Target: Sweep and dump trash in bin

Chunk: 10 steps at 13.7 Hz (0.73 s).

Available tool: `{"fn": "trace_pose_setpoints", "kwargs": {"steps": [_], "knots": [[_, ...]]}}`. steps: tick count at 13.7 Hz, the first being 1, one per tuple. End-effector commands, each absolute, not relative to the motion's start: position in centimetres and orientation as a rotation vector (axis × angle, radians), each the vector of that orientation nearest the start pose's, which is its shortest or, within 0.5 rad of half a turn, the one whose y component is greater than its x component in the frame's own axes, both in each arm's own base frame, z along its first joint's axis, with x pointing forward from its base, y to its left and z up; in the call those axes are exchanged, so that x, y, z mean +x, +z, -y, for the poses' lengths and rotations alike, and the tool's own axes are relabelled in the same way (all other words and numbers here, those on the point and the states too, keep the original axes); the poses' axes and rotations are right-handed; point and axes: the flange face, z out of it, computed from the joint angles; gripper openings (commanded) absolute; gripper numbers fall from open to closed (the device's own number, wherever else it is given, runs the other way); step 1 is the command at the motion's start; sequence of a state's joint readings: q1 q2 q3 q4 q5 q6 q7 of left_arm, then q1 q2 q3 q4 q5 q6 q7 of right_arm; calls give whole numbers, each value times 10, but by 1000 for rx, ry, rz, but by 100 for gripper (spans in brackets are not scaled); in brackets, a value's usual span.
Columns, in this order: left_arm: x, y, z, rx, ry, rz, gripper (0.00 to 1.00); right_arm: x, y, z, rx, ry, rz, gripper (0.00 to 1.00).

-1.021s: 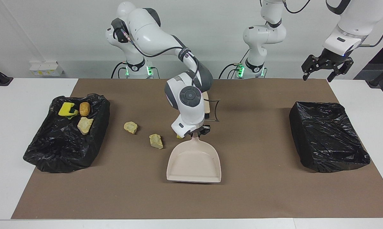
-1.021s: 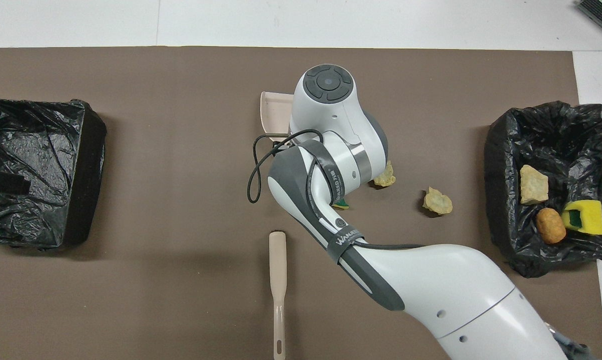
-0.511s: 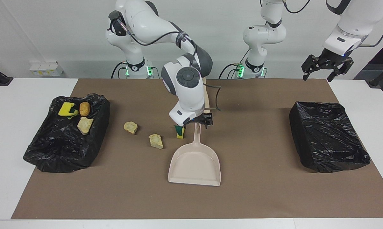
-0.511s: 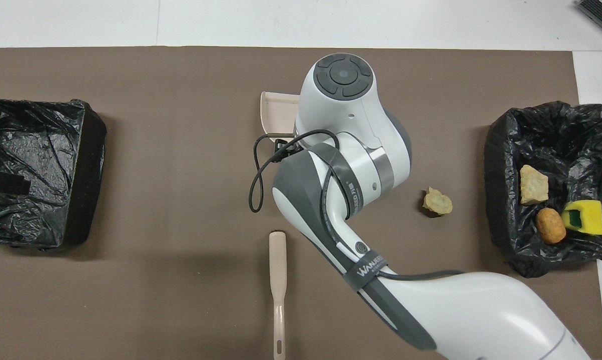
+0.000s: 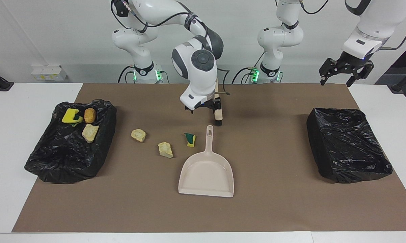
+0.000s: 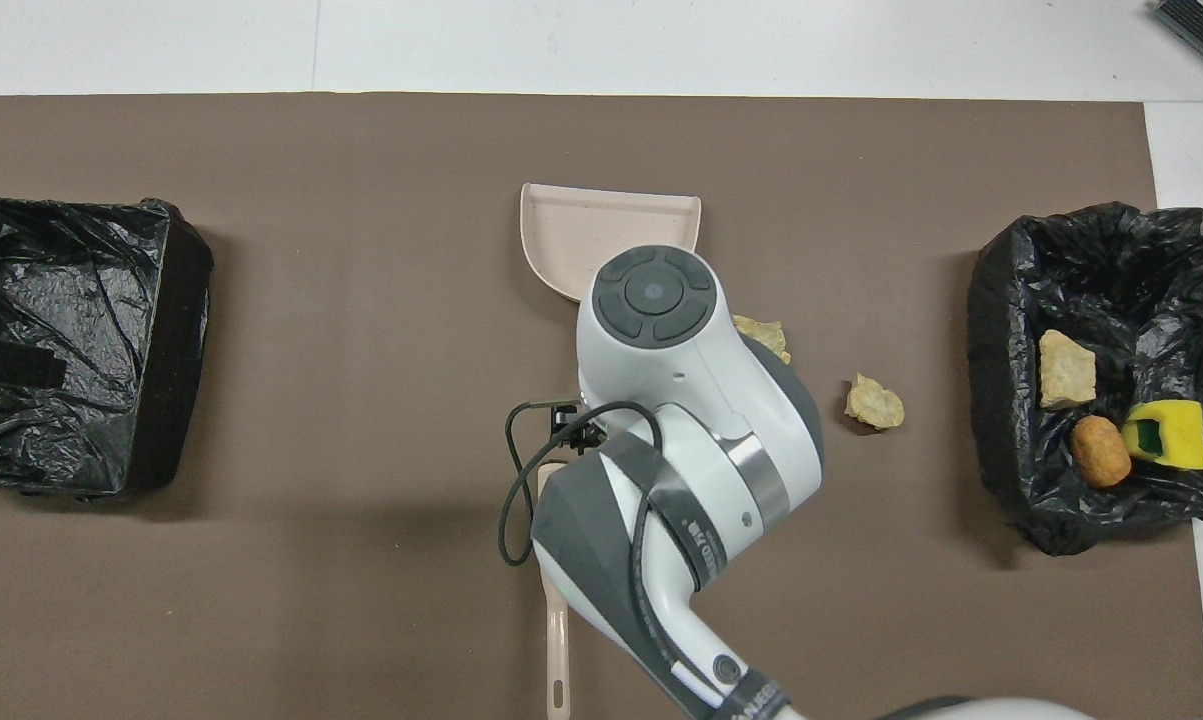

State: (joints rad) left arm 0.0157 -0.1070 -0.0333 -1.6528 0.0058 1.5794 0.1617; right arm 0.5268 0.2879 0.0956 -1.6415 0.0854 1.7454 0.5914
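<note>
facing view: three bits of trash already lie in the bin (image 5: 71, 145) at the right arm's end of the table: a sponge bit (image 5: 70, 116), a brown piece (image 5: 90, 115) and a beige chunk (image 5: 90, 132). three more lie loose on the mat between that bin and the dustpan (image 5: 207, 172): a chunk (image 5: 138, 135) nearest the bin, a second chunk (image 5: 165, 150), and a green-backed sponge bit (image 5: 190, 139) just beside the dustpan's handle. the dustpan lies flat and empty at mid-table, nothing gripping it. the other bin (image 5: 348, 144), at the left arm's end, looks empty. so by my reading about half is done; the loose three must yet be swept into the pan and dumped.

the right gripper (image 5: 204, 107) hangs with its fingers spread, holding nothing, over the brush (image 5: 218, 106), which lies nearer the robots than the dustpan. whether it touches the brush i cannot tell. the left gripper (image 5: 345, 72) waits, spread and empty, high over its end of the table.
</note>
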Motion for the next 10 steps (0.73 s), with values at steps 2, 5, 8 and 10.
{"fn": "trace_pose_setpoints", "kwargs": {"steps": [2,5,8,10], "knots": [[556,620,58,-3110,-196,-315,100,426,412,-359,-3143,290,-65,100],[580,589,130,-3145,-279,-194,100,369,393,-372,-3069,321,-95,100],[594,558,186,-3186,-299,-128,100,335,368,-410,-3081,333,-111,100],[607,534,234,-3209,-286,-60,100,321,353,-421,-3097,354,-77,95]]}}
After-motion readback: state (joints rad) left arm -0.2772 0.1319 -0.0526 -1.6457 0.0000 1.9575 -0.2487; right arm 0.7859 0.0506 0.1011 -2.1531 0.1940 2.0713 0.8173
